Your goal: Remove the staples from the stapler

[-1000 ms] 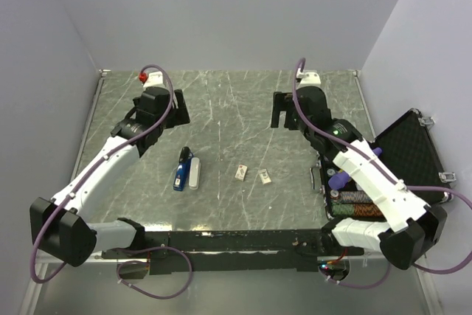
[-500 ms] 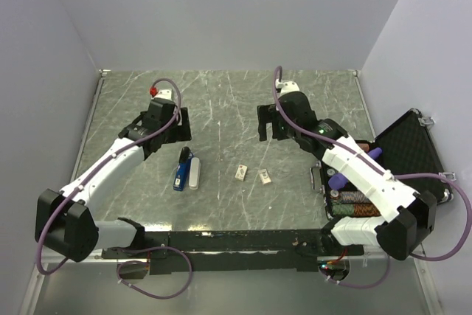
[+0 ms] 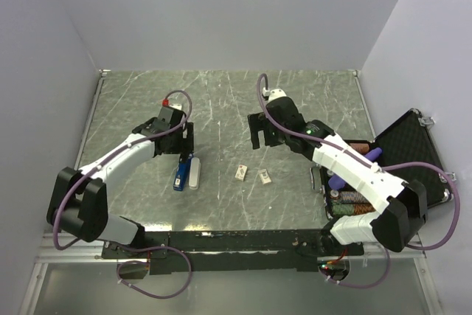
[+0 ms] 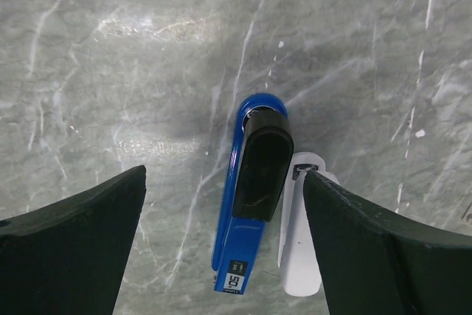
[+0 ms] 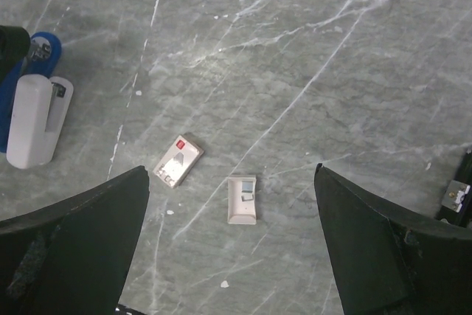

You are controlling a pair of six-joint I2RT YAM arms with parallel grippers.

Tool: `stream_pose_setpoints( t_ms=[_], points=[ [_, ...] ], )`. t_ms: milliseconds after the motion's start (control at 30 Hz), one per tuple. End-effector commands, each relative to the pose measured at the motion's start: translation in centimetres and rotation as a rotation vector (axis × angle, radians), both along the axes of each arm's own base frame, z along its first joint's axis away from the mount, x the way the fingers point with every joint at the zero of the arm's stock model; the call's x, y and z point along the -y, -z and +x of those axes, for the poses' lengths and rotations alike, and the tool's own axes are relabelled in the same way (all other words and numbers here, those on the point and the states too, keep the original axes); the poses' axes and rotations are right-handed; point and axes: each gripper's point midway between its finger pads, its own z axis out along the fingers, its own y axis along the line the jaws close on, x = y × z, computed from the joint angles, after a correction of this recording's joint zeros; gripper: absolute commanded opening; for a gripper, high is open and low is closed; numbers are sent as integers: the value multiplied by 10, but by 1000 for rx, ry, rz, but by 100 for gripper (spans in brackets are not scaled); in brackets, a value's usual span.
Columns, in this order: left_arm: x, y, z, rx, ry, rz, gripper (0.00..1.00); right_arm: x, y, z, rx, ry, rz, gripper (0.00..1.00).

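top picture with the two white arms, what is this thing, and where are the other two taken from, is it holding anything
It is a robot: two arms bolted at the near edge of a grey table. The top picture comes from a fixed camera above and behind them. The other two come from a camera on each wrist; the dark shapes at the bottom corners are that arm's own fingers. On the table lie a blue and black stapler with a separate white object beside it, and two small beige pieces. An open black case sits at the right. The left gripper hangs open over the stapler, the right gripper open over the beige pieces. Neither holds anything.
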Motion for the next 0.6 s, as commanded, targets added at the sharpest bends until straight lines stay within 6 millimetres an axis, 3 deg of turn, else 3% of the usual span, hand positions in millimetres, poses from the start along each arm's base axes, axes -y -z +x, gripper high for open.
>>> stream_pose_setpoints(
  t_ms=[0, 567],
  points=[
    [11, 6, 1, -26, 53, -22, 90, -7, -12, 2, 44, -22, 20, 100],
    [14, 28, 6, -82, 68, 12, 77, -14, -4, -13, 27, -52, 57, 100]
  ],
)
